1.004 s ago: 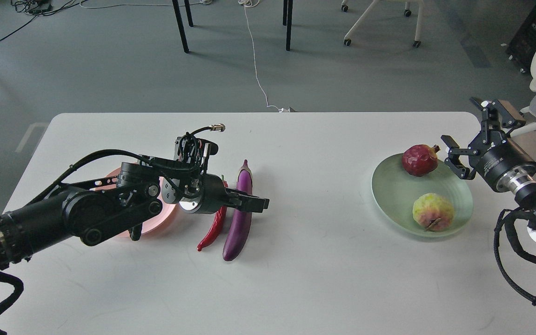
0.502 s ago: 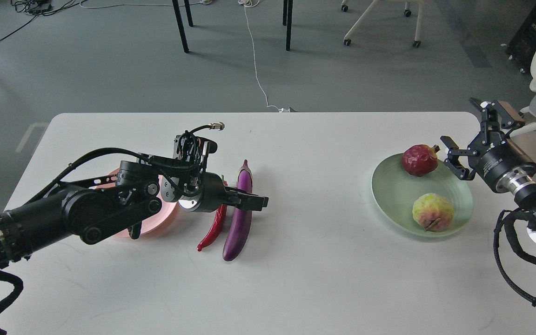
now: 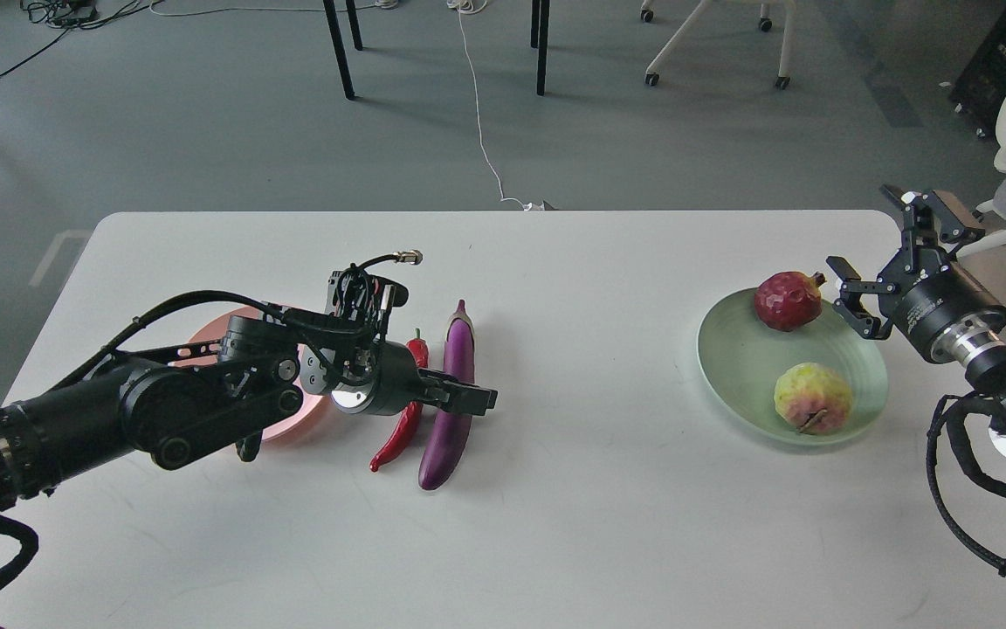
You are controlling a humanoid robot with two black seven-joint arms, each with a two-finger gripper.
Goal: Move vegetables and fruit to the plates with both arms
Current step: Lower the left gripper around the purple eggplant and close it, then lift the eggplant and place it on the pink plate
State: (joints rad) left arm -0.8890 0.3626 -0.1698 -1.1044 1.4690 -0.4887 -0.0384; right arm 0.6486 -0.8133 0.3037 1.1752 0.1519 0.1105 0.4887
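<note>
Both fruits, the red fruit and the yellow-green fruit, sit in my green plate at 3 o'clock by my open, empty right gripper, but the eggplant and chili lie on the table near the pink plate at 9 o'clock, under my left gripper, whose grip I cannot tell.

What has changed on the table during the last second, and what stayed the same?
The left gripper has come lower over the eggplant, and more of the pink plate now shows behind the arm. Nothing was grasped or released. The eggplant, chili pepper, both fruits on the green plate and the right gripper did not move.
</note>
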